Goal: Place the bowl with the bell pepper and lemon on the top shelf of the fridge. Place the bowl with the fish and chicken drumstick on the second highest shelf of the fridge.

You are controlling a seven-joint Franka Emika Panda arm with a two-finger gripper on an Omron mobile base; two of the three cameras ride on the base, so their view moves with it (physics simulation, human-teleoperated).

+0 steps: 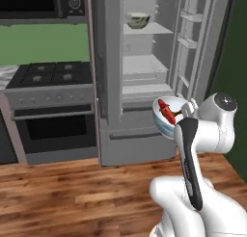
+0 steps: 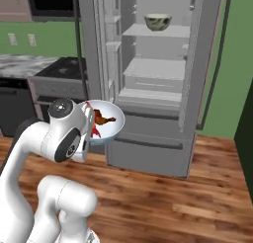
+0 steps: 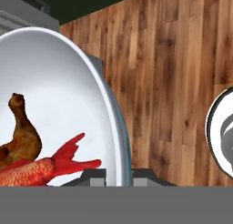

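Wooden flooring (image 1: 72, 192) is spreading out in front of an open fridge (image 1: 144, 62), with a stove (image 1: 50, 77) standing to its left against a green wall. The white arm is rising from the base, bending at the elbow and reaching toward the fridge's lower front, its gripper (image 3: 119, 175) clamping narrowly on the rim of the pale bowl (image 2: 109, 119), which it is carrying tilted in the air just short of the fridge. Inside this bowl one red-orange fish (image 3: 43, 168) and one brown chicken drumstick (image 3: 22, 132) are lying together, touching. Two bowls are showing in all: the second, the olive-grey bowl (image 2: 158, 22), is sitting upright on the top shelf (image 2: 155, 32); its contents cannot be made out. Below it the second highest shelf (image 2: 155, 69) is lying bare, with open air above it. Both fridge doors are standing wide, leaving the compartment's front unobstructed, and the carried bowl is hanging below both shelf edges.
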